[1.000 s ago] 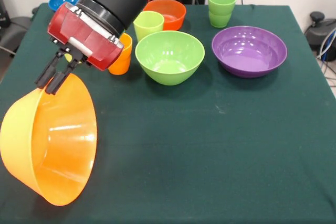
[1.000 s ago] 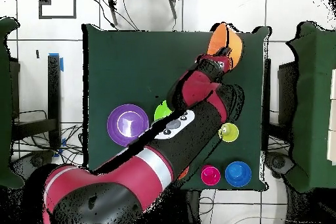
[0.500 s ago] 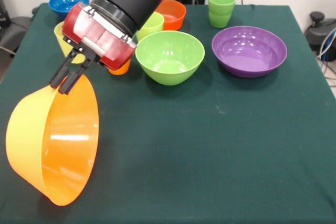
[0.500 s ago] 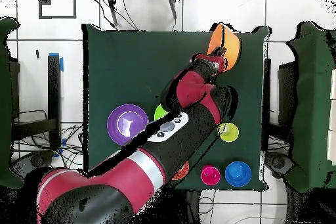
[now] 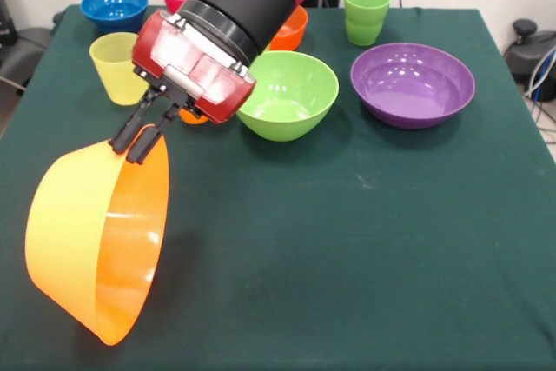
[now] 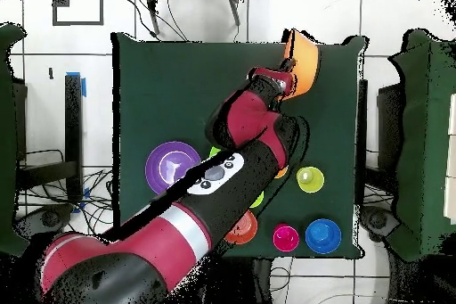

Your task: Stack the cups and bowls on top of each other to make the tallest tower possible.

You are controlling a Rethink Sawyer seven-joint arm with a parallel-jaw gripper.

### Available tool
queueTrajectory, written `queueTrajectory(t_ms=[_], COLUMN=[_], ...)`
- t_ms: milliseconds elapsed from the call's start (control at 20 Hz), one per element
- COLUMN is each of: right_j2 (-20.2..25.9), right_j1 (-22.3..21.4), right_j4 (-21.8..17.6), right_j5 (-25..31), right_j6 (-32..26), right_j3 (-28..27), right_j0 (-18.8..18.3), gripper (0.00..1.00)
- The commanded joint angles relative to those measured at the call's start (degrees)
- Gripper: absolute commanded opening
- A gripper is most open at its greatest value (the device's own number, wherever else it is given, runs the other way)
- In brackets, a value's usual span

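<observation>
gripper (image 5: 137, 138) pinched on rim of big orange bowl (image 5: 95, 245); bowl hung tipped, clear of table (image 5: 365, 241). since a second earlier, bowl carried toward green bowl (image 5: 287, 93). tower base not yet set.

Light is bright and even, falling from above. The lime green bowl (image 5: 287, 93) and the purple bowl (image 5: 413, 84), both off to the side of the jaws, carry small white glints on their inner walls. The translucent orange bowl (image 5: 95, 245) hanging below the jaws glows, with a pale streak inside it. Shadows on the green table (image 5: 365, 241) are soft and faint. The front view is sharp throughout.
</observation>
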Motion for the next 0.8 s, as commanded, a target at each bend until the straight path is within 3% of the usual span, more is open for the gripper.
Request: queueTrajectory(t_ms=[50, 400, 800], right_j2=[9.44, 14.75, 17.62], right_j1=[4.02, 2.14, 1.13], right_j4=[2.66, 1.86, 2.07], right_j5=[0.3, 4.48, 5.09], right_j6=[10.89, 10.46, 10.77], right_j3=[4.51, 4.93, 6.16], right_j0=[1.52, -0.76, -1.62], gripper=[0.0, 0.0, 0.0])
